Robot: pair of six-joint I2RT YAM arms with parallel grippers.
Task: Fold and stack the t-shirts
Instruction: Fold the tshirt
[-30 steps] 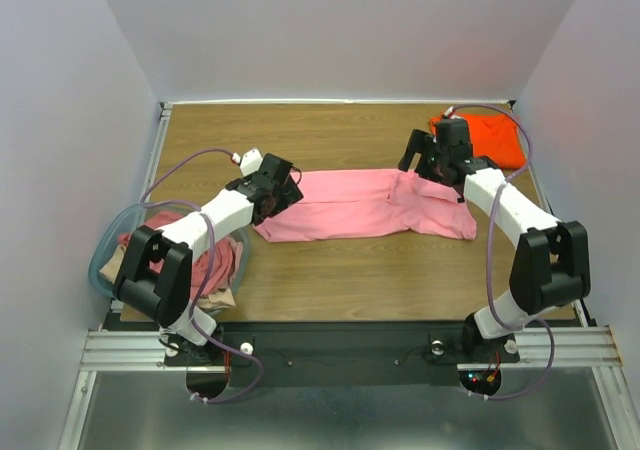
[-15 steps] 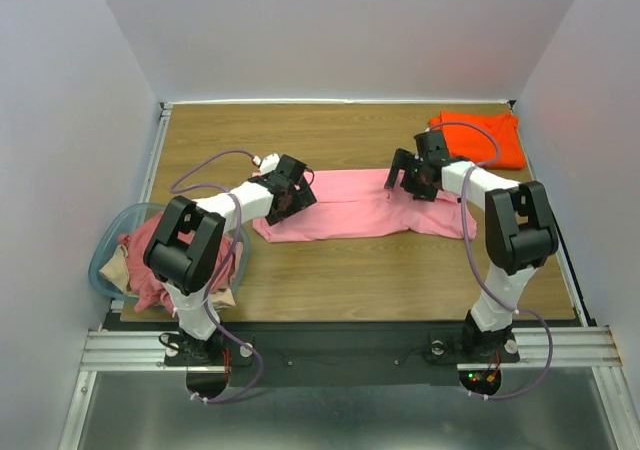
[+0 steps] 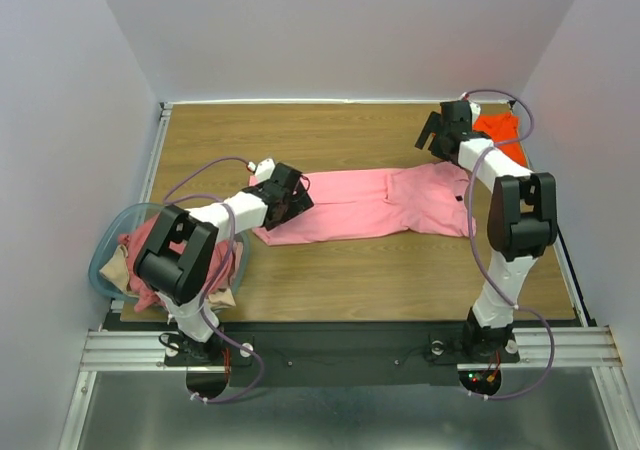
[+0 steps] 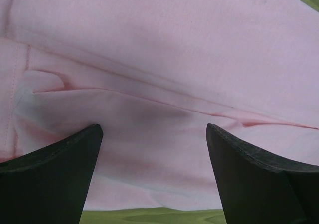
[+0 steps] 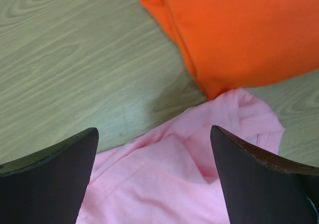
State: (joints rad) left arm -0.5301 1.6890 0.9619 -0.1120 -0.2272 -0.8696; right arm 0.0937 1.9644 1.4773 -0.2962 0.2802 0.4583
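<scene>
A light pink t-shirt [image 3: 370,202] lies folded into a long strip across the middle of the table. My left gripper [image 3: 293,192] hovers over its left end, open and empty; the pink fabric [image 4: 164,59] fills the left wrist view. My right gripper [image 3: 437,136] is open and empty above the shirt's far right corner [image 5: 164,184], beside a folded bright orange t-shirt [image 3: 502,138], which also shows in the right wrist view [image 5: 239,30]. Dusty rose and tan shirts [image 3: 218,270] sit in the tub.
A clear bluish plastic tub [image 3: 103,260] stands at the near left, partly off the table edge. Grey walls close in the table on the left, back and right. Bare wood [image 3: 330,135] lies behind the pink shirt.
My right gripper has moved back and right, from over the pink shirt to its far corner by the orange shirt. My left gripper has shifted slightly over the shirt's left end.
</scene>
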